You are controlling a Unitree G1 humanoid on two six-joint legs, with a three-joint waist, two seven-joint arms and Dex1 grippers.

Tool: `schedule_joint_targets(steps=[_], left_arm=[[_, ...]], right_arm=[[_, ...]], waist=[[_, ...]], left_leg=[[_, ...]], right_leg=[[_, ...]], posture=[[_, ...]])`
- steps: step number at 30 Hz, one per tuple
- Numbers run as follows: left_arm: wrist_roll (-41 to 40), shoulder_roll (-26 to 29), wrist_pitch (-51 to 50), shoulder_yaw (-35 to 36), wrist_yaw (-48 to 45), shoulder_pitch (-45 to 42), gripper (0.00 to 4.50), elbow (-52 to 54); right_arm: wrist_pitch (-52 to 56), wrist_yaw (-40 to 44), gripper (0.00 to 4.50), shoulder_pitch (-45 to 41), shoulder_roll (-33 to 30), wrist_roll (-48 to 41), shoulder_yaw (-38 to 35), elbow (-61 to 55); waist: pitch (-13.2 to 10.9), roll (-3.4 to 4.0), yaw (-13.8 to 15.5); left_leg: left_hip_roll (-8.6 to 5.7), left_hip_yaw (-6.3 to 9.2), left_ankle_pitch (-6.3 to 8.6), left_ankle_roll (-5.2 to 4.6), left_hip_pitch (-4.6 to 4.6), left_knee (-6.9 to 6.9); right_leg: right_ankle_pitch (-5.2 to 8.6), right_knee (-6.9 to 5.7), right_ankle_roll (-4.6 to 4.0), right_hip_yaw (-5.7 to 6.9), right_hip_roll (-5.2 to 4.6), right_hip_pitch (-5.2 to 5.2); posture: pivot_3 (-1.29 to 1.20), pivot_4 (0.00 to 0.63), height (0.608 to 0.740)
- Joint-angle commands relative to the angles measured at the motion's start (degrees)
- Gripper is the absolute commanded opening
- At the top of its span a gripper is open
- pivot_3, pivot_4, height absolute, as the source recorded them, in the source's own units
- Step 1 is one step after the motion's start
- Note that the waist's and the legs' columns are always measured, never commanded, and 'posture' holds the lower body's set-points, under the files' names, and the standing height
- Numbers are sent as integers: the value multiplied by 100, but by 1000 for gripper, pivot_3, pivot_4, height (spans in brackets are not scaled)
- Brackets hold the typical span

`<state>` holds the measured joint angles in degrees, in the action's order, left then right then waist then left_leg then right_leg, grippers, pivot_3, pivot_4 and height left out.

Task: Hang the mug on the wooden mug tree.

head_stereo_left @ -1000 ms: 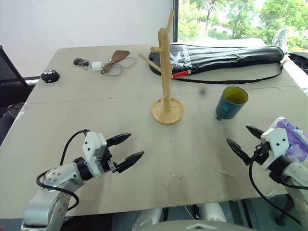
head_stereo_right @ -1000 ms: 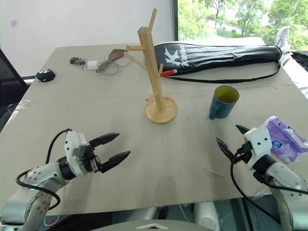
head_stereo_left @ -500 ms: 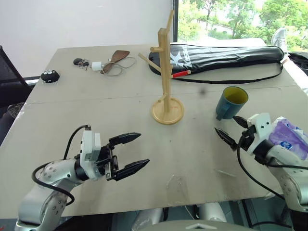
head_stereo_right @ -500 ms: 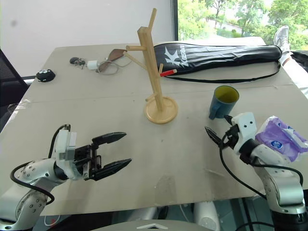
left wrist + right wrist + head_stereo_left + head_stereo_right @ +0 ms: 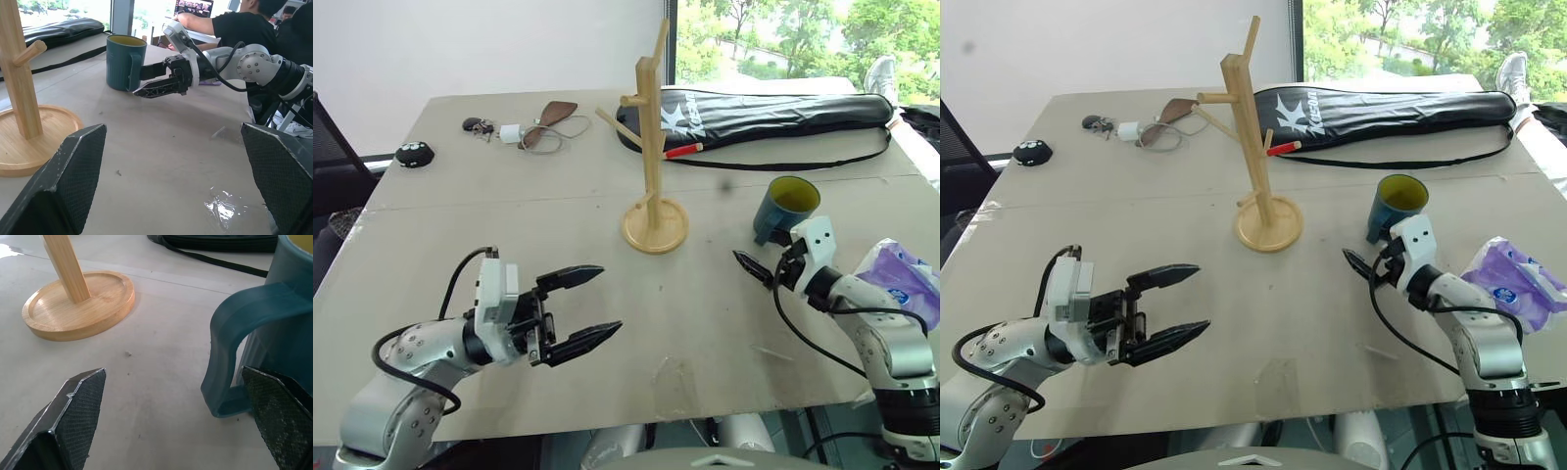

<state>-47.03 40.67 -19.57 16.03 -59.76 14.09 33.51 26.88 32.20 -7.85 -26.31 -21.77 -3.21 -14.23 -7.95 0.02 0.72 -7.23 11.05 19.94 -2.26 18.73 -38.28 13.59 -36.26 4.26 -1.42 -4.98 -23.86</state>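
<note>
Two robot arms reach over a tan table (image 5: 509, 196). The mug (image 5: 784, 209), dark teal with a yellow-green inside, stands upright on the right side of the table, its handle turned toward the near edge. The right gripper (image 5: 767, 262) sits just beside that handle, fingers spread wide and holding nothing; one finger lies close to the handle, the other points left over bare table. The wooden mug tree (image 5: 652, 147) stands upright near the middle of the table, to the left of the mug and apart from it. The left gripper (image 5: 588, 307) hovers at the near left, fingers wide apart and empty, pointing right. A long black bag (image 5: 764, 116) lies along the far edge. A purple packet (image 5: 907, 285) rests at the near right.
</note>
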Motion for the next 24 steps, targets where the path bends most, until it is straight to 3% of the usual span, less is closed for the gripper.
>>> schedule_joint_targets(steps=[1,6,8,9,15,24], left_arm=[[-68,38,68,191,-8,80,4500,232],[23,-4,148,237,59,113,4500,242],[-54,-23,122,258,77,128,4500,258],[-62,-53,135,270,108,121,4500,258],[-62,-390,355,383,283,189,4500,198],[-186,-1278,1335,679,-83,541,4500,-114]], right_arm=[[-298,75,3526,-147,66,16,-76,162],[-642,168,1013,-250,95,85,-116,543],[-717,213,208,-257,89,93,-112,600],[-754,248,56,-274,79,87,-115,620],[-521,648,56,-538,-298,-109,-124,121],[2066,538,56,-2712,-960,-1074,66,-689]], waist=[[0,0,-1],[0,0,-2],[0,0,-2],[-1,1,-1],[-3,5,-7],[-8,11,-14]], left_leg=[[0,0,0,0,0,0],[0,-1,0,0,0,0],[0,0,0,0,0,0],[0,0,0,0,0,0],[0,-2,0,0,0,-1],[7,1,0,0,8,1]], right_leg=[[0,0,0,0,0,0],[0,0,0,-1,0,0],[0,0,0,0,0,0],[0,0,0,0,0,0],[0,0,0,-2,0,0],[0,7,0,4,-2,-2]], posture=[[0,150,740],[0,150,740],[0,150,740],[0,150,740],[0,150,740],[0,150,740]])
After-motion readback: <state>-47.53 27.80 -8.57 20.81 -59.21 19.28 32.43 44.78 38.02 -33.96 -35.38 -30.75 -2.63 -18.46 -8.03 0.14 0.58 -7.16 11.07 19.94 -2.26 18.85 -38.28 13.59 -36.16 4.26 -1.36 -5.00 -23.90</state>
